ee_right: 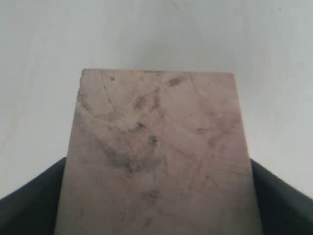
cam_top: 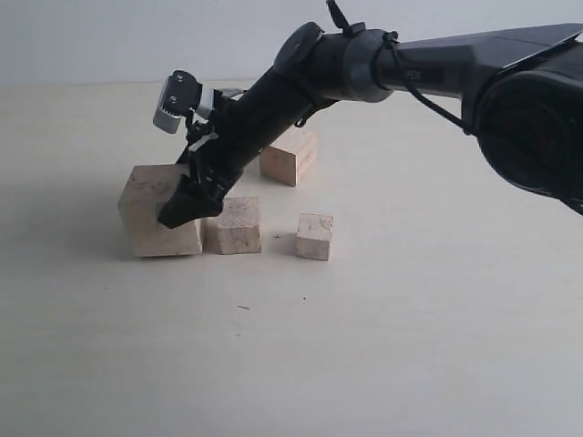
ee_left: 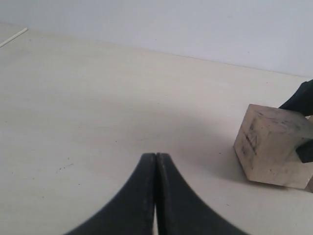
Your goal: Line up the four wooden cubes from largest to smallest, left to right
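The largest cube (cam_top: 150, 214) was tilted just off the table (cam_top: 410, 346) at the row's left end, directly between the fingers (ee_right: 29, 205) of the right gripper (cam_top: 187, 211), which pinched its two opposite sides. Just right of the largest cube stood a mid-sized cube (cam_top: 235, 225), farther right the smallest cube (cam_top: 314, 236), and behind it a fourth cube (cam_top: 290, 157). The left gripper (ee_left: 155, 156), fingers pressed together, hung apart from the largest cube, so the right arm was nearer.

surface: pale beige matte tabletop (cam_top: 410, 346) | marks: a few tiny dark specks (cam_top: 243, 308) on it | backdrop: plain whitish wall (cam_top: 91, 36) | far corner: thin white strip (ee_left: 13, 37), possibly a rod
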### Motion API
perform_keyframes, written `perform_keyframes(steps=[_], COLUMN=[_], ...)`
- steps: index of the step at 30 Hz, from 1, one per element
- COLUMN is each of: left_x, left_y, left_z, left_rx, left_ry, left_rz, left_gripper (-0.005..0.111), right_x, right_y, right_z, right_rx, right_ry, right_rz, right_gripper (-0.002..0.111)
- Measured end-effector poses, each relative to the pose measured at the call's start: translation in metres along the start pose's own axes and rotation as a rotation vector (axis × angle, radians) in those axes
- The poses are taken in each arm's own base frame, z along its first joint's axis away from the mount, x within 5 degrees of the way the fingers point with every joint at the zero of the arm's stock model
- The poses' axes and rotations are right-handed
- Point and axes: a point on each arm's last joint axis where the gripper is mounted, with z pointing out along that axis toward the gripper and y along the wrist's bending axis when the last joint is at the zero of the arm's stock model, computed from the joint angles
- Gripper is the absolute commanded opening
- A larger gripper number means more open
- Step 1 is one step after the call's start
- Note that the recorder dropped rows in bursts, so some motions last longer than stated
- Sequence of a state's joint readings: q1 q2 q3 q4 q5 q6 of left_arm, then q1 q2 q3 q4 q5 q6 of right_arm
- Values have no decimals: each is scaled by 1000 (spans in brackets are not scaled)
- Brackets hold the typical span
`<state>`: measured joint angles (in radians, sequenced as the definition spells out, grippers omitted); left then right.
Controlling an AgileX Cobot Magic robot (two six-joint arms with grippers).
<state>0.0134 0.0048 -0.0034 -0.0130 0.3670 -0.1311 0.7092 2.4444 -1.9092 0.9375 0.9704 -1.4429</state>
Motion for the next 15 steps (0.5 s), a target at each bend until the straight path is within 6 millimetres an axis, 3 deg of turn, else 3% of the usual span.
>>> perform_keyframes(steps=[4, 15], left_x=[0, 0], left_y=[0, 0], left_z=[0, 0], left_rx=[0, 0], left_ry=[0, 0], left_rz=[0, 0], left_gripper=[0, 0], right_x=[8, 8], right_y=[-7, -1], right_z=[-13, -13], right_rx=[13, -59], right_ry=[38, 39], right_rz=[-7, -11], right_gripper=[0, 0])
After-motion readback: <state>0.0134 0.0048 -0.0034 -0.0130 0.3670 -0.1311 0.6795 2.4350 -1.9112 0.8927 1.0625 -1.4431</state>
